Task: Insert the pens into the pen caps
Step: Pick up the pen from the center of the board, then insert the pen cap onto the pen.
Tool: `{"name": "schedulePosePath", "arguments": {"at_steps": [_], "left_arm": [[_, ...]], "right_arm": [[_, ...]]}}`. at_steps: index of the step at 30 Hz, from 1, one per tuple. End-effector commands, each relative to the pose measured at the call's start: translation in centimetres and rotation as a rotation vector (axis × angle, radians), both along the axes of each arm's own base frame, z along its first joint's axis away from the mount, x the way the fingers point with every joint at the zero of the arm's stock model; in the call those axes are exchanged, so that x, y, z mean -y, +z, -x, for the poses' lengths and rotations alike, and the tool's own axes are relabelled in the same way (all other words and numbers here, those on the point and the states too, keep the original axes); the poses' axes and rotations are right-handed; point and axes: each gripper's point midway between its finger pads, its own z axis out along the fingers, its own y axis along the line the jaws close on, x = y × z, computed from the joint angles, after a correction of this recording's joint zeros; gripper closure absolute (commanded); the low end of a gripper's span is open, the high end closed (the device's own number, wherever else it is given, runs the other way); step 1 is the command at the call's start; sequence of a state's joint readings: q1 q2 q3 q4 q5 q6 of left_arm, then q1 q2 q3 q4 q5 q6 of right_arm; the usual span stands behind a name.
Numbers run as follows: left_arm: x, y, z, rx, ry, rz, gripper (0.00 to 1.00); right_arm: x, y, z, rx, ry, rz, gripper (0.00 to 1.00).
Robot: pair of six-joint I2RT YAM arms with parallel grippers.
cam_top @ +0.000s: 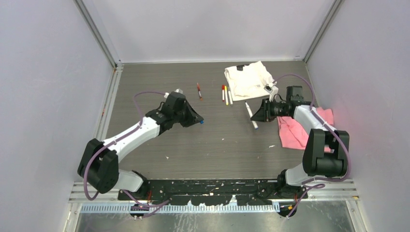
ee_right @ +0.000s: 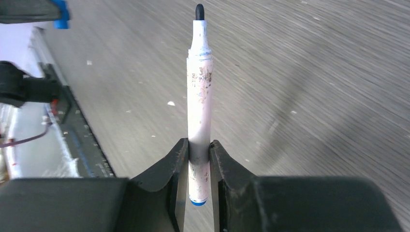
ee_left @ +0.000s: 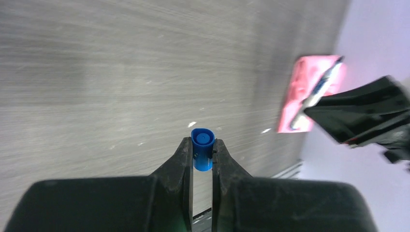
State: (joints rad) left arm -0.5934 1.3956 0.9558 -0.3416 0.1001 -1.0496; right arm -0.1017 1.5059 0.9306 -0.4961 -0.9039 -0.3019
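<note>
My left gripper (cam_top: 197, 120) is shut on a blue pen cap (cam_top: 201, 122), held above the table left of centre. In the left wrist view the cap (ee_left: 202, 147) sits between the fingertips, its closed end facing the camera. My right gripper (cam_top: 256, 115) is shut on a white pen (cam_top: 249, 112) with a dark tip and a blue end. In the right wrist view the pen (ee_right: 199, 96) stands up between the fingers (ee_right: 176, 154). The two grippers face each other, a few hands' widths apart. Three pens (cam_top: 226, 94) and a dark red pen (cam_top: 199, 90) lie at the back.
A crumpled white cloth (cam_top: 249, 77) lies at the back right. A pink cloth (cam_top: 297, 133) lies under my right arm. Small white scraps (cam_top: 272, 146) dot the table. Grey walls close in both sides and the back.
</note>
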Motion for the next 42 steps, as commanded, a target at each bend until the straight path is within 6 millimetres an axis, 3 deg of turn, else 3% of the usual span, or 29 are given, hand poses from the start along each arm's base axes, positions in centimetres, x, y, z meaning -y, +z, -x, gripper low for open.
{"name": "schedulePosePath", "arguments": {"at_steps": [1, 3, 8, 15, 22, 28, 42], "left_arm": [[3.0, 6.1, -3.2, 0.201, 0.056, 0.314, 0.99], [3.5, 8.0, -4.2, 0.269, 0.089, 0.419, 0.99], [4.3, 9.9, -6.0, 0.36, 0.124, 0.538, 0.99], [4.7, 11.5, -7.2, 0.459, 0.105, 0.55, 0.99], [6.0, 10.7, -6.7, 0.449, 0.012, 0.539, 0.99], [7.1, 9.4, -5.4, 0.406, -0.068, 0.549, 0.99], [8.1, 8.9, -4.3, 0.39, -0.121, 0.586, 0.99]], "right_arm": [[-3.5, 4.4, 0.9, 0.081, 0.1, -0.235, 0.99], [-4.7, 5.3, 1.7, 0.078, 0.151, -0.286, 0.99], [-6.9, 7.4, 4.1, 0.054, 0.284, -0.398, 0.99], [-10.2, 7.4, 6.8, 0.019, 0.42, -0.406, 0.99], [-11.8, 6.6, 7.4, -0.002, 0.462, -0.374, 0.99], [-11.7, 6.2, 6.9, 0.001, 0.446, -0.342, 0.99], [-11.9, 5.6, 6.1, -0.017, 0.412, -0.315, 0.99]]}}
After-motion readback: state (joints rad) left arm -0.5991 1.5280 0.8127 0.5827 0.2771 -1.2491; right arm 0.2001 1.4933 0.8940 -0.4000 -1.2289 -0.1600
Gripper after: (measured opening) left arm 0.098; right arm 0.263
